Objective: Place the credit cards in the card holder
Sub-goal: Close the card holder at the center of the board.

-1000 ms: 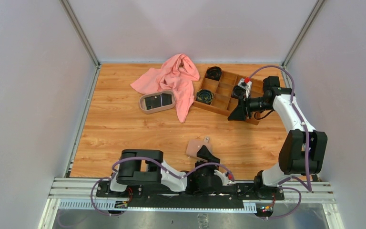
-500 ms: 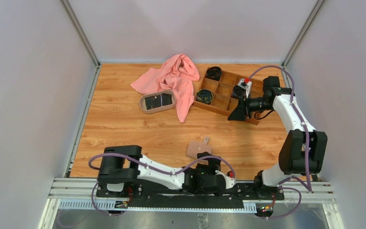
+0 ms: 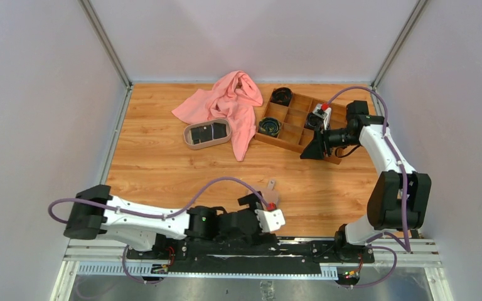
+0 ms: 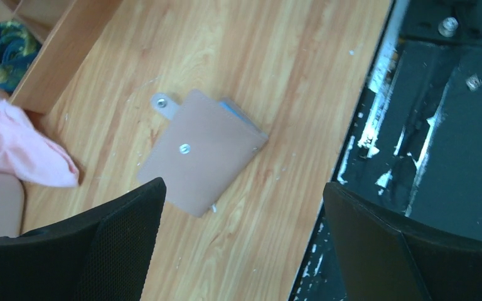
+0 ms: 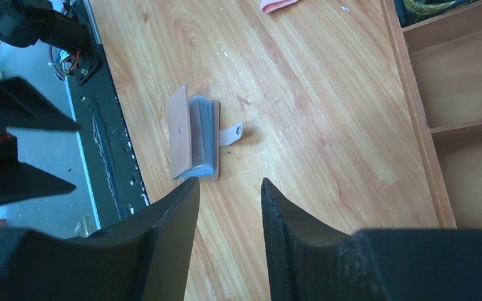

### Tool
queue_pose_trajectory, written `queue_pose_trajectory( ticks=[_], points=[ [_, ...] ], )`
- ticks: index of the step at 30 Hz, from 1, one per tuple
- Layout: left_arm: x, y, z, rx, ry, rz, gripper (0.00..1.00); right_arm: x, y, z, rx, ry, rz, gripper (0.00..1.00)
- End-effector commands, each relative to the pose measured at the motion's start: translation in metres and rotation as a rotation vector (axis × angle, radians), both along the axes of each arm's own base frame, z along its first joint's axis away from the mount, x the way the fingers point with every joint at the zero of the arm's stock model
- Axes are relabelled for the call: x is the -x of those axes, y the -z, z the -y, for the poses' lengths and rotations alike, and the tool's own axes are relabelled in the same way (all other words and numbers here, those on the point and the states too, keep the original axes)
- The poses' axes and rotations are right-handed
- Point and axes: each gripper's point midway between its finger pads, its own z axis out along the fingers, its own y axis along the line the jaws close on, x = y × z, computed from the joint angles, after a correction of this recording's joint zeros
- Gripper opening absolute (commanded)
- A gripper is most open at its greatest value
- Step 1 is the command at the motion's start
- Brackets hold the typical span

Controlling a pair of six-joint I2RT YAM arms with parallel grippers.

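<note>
The card holder point(image 4: 201, 150) lies partly open on the wood table, snap side up, its strap point(image 3: 271, 184) pointing away from the arms. My left gripper point(image 4: 243, 187) hovers just on its near side, open wide and empty; in the top view this gripper point(image 3: 254, 204) hides most of the holder. The holder point(image 5: 194, 135) shows blue-grey pockets at one edge. The dark credit cards point(image 3: 206, 132) rest in the oval tray point(image 3: 191, 143) slightly left of centre. My right gripper point(image 3: 314, 149) hangs by the wooden box, and its jaws point(image 5: 230, 183) are partly open with nothing between them.
A pink cloth point(image 3: 226, 103) lies at the back, draped beside the tray. The brown compartment box point(image 3: 296, 123) at back right holds dark round items point(image 3: 268, 126). The black mounting rail point(image 4: 427, 125) runs along the table's near edge, close to the holder.
My left arm has swung its elbow out to the left and raised its gripper along the near edge, and its jaws have opened wider. The holder has stayed put. The right arm has not moved.
</note>
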Motion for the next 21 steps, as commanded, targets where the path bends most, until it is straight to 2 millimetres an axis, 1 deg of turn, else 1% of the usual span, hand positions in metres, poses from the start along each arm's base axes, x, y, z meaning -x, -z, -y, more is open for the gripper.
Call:
queue_pose_trajectory(
  ticks=[1,4,5,8,11,12,14,15,16,17,18,19,21],
  points=[
    [-0.013,-0.031,-0.008,0.234,-0.038,-0.15,1.0,0.009,-0.006,0.002,0.002,-0.015,0.045,0.45],
    [-0.03,-0.053,-0.024,0.343,-0.068,-0.177,1.0,0.012,-0.015,0.0,0.009,-0.031,0.107,0.45],
    [-0.036,-0.065,-0.031,0.392,-0.082,-0.181,1.0,0.013,-0.018,0.0,0.014,-0.037,0.129,0.45],
    [-0.055,-0.085,-0.05,0.497,-0.124,-0.198,1.0,0.015,-0.029,-0.004,0.035,-0.054,0.209,0.46],
    [-0.073,-0.097,-0.067,0.58,-0.17,-0.21,1.0,0.016,-0.039,-0.005,0.065,-0.066,0.303,0.48],
    [-0.079,-0.098,-0.071,0.595,-0.185,-0.216,1.0,0.018,-0.042,-0.011,0.07,-0.091,0.34,0.49],
    [-0.09,-0.098,-0.079,0.623,-0.223,-0.226,1.0,0.02,-0.048,-0.015,0.077,-0.12,0.413,0.57],
    [-0.095,-0.096,-0.082,0.631,-0.239,-0.232,1.0,0.022,-0.051,-0.017,0.064,-0.142,0.451,0.66],
    [-0.101,-0.094,-0.085,0.646,-0.258,-0.236,1.0,0.025,-0.052,-0.02,0.045,-0.168,0.478,0.8],
    [-0.106,-0.092,-0.088,0.659,-0.271,-0.243,1.0,0.027,-0.054,-0.023,0.022,-0.181,0.487,0.9],
    [-0.11,-0.09,-0.09,0.673,-0.28,-0.251,1.0,0.029,-0.056,-0.025,-0.003,-0.188,0.481,0.98],
    [-0.115,-0.087,-0.093,0.693,-0.297,-0.254,1.0,0.03,-0.058,-0.029,-0.034,-0.196,0.467,1.0],
    [-0.12,-0.084,-0.097,0.743,-0.301,-0.28,1.0,0.033,-0.06,-0.036,-0.113,-0.217,0.418,1.0]
  ],
)
